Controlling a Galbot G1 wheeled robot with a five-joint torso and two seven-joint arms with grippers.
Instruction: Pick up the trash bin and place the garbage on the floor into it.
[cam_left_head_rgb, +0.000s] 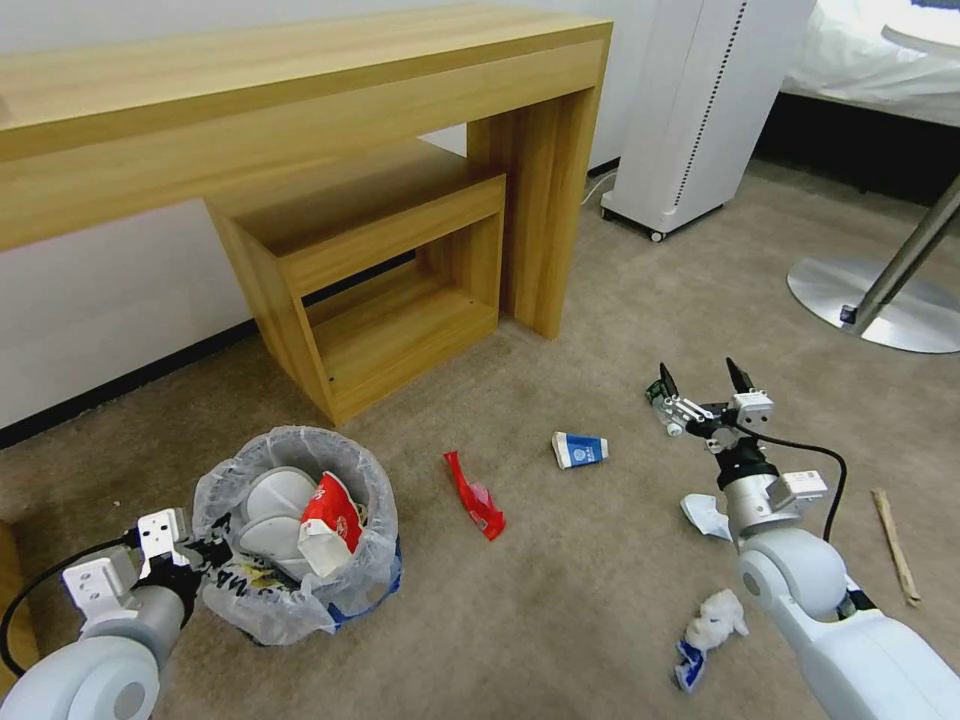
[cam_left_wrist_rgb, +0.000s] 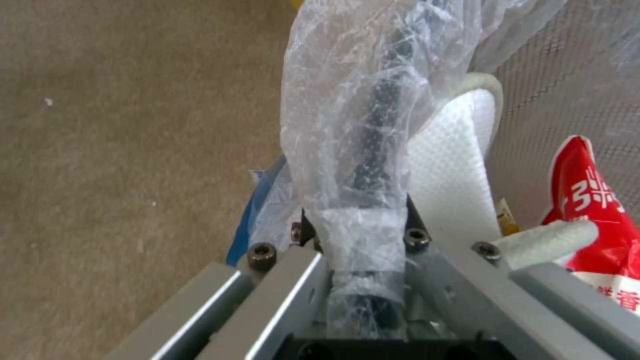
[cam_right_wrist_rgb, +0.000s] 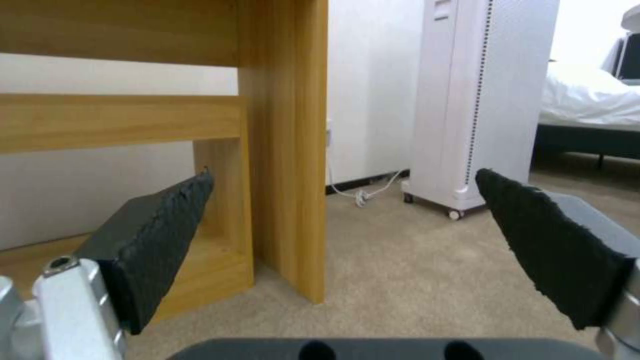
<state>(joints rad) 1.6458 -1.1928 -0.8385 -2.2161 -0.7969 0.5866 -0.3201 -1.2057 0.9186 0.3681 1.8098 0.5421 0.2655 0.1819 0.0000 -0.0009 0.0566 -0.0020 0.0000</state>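
Head view: left tool (cam_left_head_rgb: 205, 552) pinches the trash bin (cam_left_head_rgb: 300, 535) rim, light, crinkly; right tool (cam_left_head_rgb: 706, 392) spread above garbage (cam_left_head_rgb: 578, 450).

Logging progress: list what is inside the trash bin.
Inside the trash bin: white slippers and a crushed red-white cup. Anything beneath them is covered. The left pincer grips the rim.

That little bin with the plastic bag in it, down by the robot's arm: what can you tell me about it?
The trash bin is small and round, lined with a crinkly translucent white bag that spills over its rim, with a blue patch low on its side. It stands upright on the carpet before the wooden desk. Inside lie white slippers and a crushed red-and-white cup. The left gripper is clamped on its bagged rim.
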